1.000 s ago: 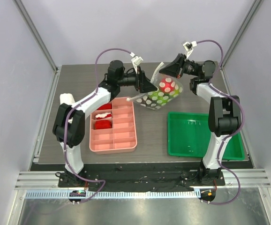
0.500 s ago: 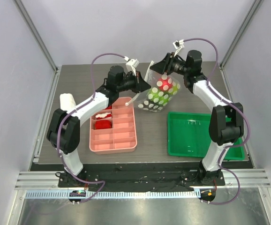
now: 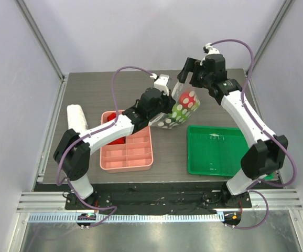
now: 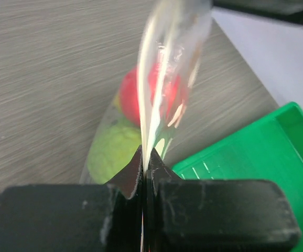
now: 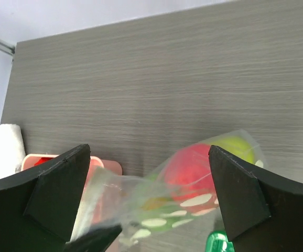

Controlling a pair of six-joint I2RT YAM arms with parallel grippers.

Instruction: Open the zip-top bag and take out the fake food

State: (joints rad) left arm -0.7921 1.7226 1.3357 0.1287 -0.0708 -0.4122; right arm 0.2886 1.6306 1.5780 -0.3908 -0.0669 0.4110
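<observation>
**Fig.** Zip-top bag, centre-far of table, between pink divided tray (left) and green tray (right, near). Bag: clear floppy film w/ white dots, hanging creased. The fake food is inside: smooth red apple, round yellow-green piece, and a green piece too blurred for texture.

Left gripper: jaws closed tight on one thin edge of the bag, film running straight up out of the pinch. Right gripper: jaws spread wide, nothing held, poised just far of the bag w/ the bag's upper part lying between its fingers in its own view.

Step (judged): opening stage, fruit not yet out. The seal is prob. not yet parted, though blur leaves this unsure.

Next move (judged): right jaws need to close on the bag lip opposite the left pinch, then both pull apart. Thin slippery film calls for a bite on a single layer. The round fruits would roll once freed.

Trays: rigid moulded plastic, the pink one w/ many small cells. Table: dark wood-grain.
</observation>
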